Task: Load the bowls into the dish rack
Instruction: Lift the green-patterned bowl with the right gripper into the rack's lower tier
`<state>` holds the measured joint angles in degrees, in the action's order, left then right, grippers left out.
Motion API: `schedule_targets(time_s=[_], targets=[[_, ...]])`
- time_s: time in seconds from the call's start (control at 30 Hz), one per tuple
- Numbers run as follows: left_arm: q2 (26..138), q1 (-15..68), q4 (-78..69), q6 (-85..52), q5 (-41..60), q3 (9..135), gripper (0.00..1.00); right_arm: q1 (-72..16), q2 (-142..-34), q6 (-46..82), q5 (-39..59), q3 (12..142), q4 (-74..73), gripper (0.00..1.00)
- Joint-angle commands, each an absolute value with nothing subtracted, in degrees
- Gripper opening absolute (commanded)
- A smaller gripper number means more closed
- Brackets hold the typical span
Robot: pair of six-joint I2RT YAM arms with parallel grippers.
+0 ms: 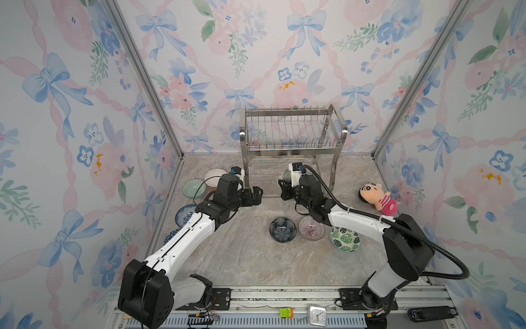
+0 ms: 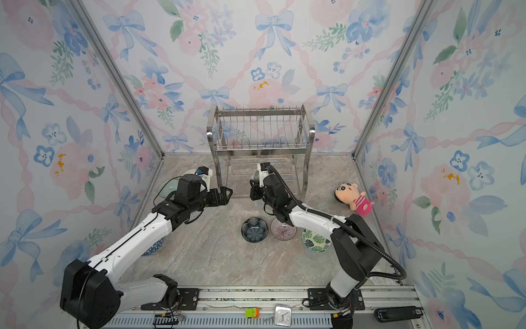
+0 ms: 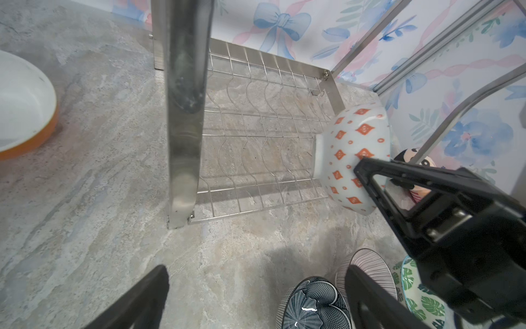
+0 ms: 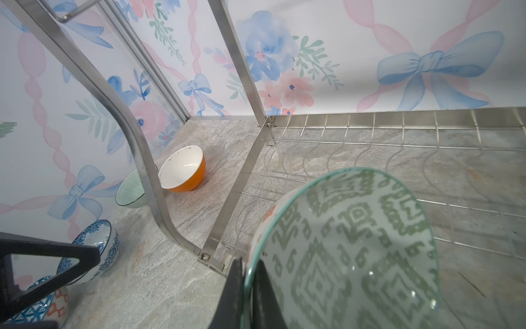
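Note:
The steel dish rack (image 1: 293, 134) (image 2: 262, 131) stands at the back wall, both tiers bare. My right gripper (image 1: 284, 186) (image 4: 249, 262) is shut on the rim of a bowl (image 4: 355, 242) (image 3: 353, 153) with a green geometric inside and orange diamonds outside. It holds the bowl on edge over the lower tier's wire grid (image 4: 398, 171). My left gripper (image 1: 257, 195) (image 3: 257, 272) is open and holds nothing, beside the rack's front left leg (image 3: 185, 114). Other bowls stand on the table: navy petal (image 1: 282, 229), pink-striped (image 1: 311, 227), green leaf (image 1: 345, 239).
Left of the rack sit an orange-and-white bowl (image 1: 215, 177) (image 4: 185, 169), a pale green bowl (image 1: 194, 188), a blue floral bowl (image 1: 185, 213) and a blue-patterned bowl (image 1: 170, 236) partly under my left arm. A plush doll (image 1: 378, 198) lies at the right wall.

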<state>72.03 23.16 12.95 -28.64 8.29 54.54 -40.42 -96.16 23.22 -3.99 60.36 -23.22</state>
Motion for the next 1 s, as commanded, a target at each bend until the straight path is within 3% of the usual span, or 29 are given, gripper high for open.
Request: schedule_targets(time_s=[0.0, 0.17, 0.67, 0.97], targets=[[75.0, 22.2, 14.1, -25.3, 15.9, 57.0, 0.98, -39.8, -99.1, 24.1, -2.4, 63.6, -30.4, 0.0], [75.8, 21.7, 14.0, -25.0, 17.6, 56.4, 0.98, -38.6, -102.5, 26.2, 0.8, 63.1, -38.2, 0.0], [70.4, 23.6, 5.6, -30.3, 8.7, 49.5, 0.98, -35.5, -114.8, 30.1, 9.0, 71.6, -46.3, 0.0], [69.2, 25.9, 3.2, -34.3, 2.6, 46.7, 0.98, -33.2, -123.1, 38.6, 12.7, 77.2, -53.7, 0.0]])
